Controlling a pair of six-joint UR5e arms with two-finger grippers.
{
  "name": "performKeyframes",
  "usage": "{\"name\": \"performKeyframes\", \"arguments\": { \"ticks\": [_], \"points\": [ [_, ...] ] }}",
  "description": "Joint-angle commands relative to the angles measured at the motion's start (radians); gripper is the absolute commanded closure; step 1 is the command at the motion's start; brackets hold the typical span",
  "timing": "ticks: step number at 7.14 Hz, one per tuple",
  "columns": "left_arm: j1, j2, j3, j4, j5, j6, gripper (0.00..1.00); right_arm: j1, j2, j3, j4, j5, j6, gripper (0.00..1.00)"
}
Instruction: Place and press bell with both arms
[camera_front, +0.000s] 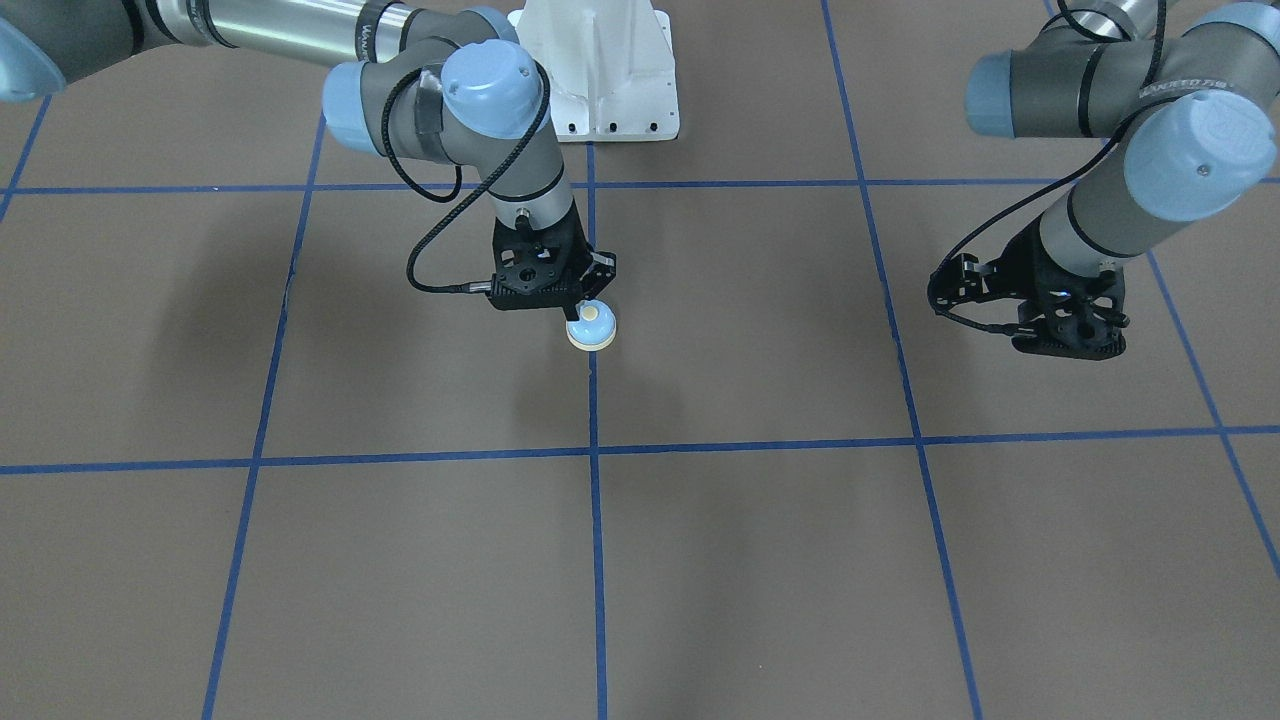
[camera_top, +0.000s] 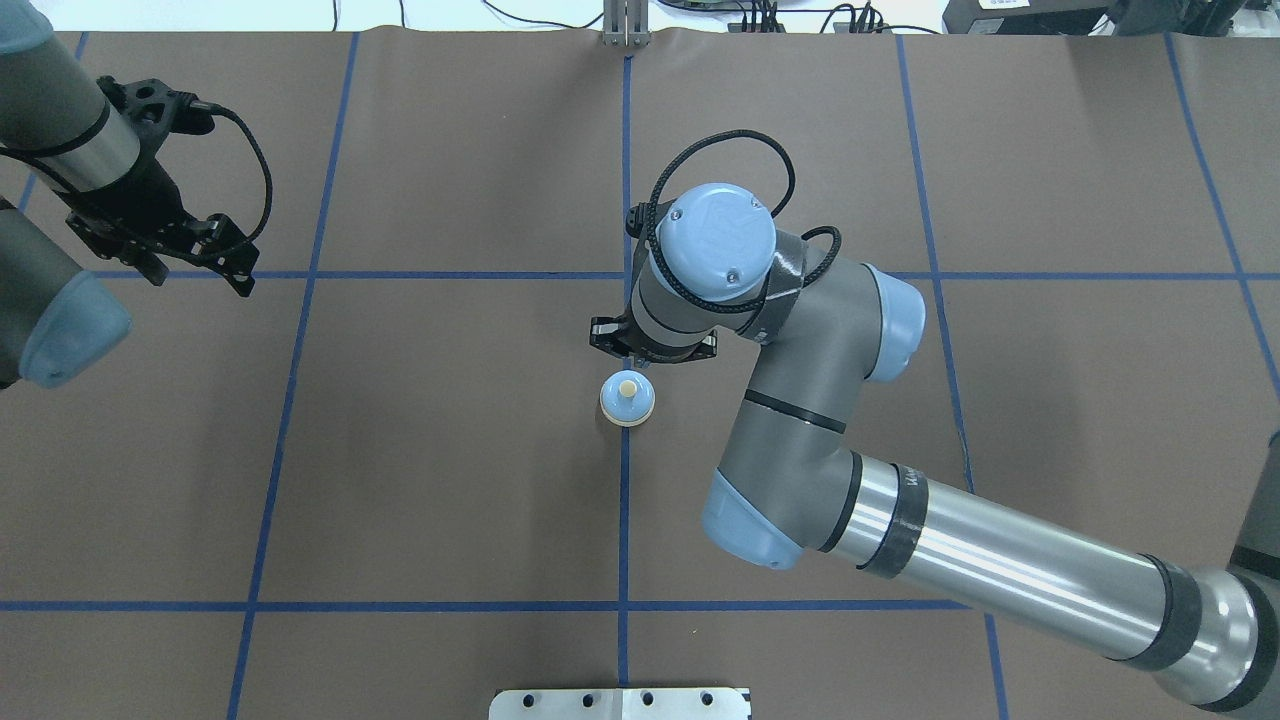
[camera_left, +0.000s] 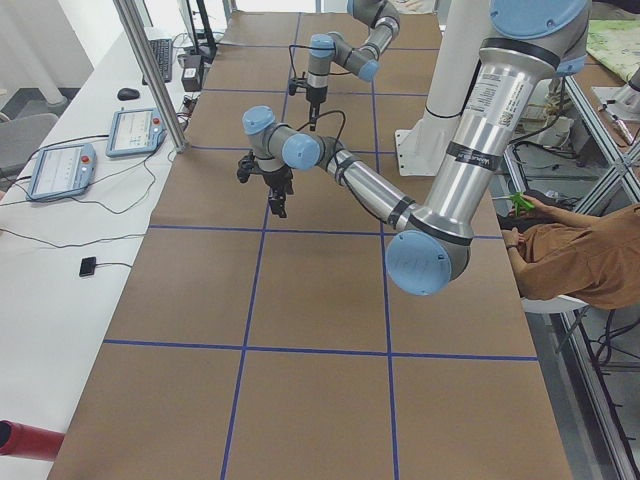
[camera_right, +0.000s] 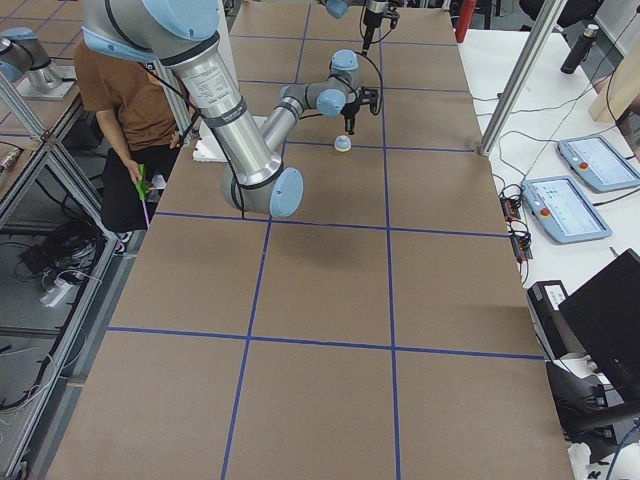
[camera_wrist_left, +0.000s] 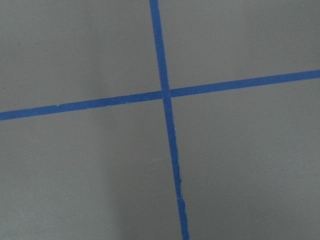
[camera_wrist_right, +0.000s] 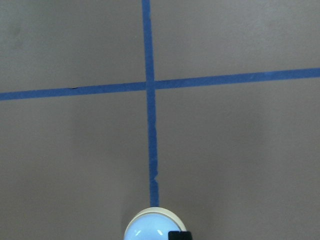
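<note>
Near the middle of the worktop (camera_top: 450, 480), the bell (camera_top: 627, 398) sits upright on a blue tape line (camera_top: 624, 520), gripped by nothing. Just above it hangs the right claw (camera_front: 579, 310), its fingers seemingly clenched into one tip, probably to press the button (camera_top: 627, 388); whether it touches, I cannot tell. Well apart on its own side, the left claw (camera_top: 195, 262) looks spread and empty. Only the taped grid surrounds the bell; the white pedestal (camera_front: 600, 80) stands behind.

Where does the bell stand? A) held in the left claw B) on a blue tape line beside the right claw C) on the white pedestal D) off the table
B: the bell sits on a blue tape line, with the right claw right next to it.
</note>
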Motion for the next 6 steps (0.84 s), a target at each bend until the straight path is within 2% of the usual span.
{"name": "performKeyframes", "arguments": {
  "ticks": [1,6],
  "points": [
    [-0.001,0.002,-0.002,0.000,0.000,0.002,0.01,-0.015,0.011,-0.026,-0.004,0.002,0.057,1.00],
    [-0.001,0.002,-0.006,0.000,0.000,0.000,0.01,-0.032,0.018,-0.065,0.003,-0.001,0.062,1.00]
  ]
}}
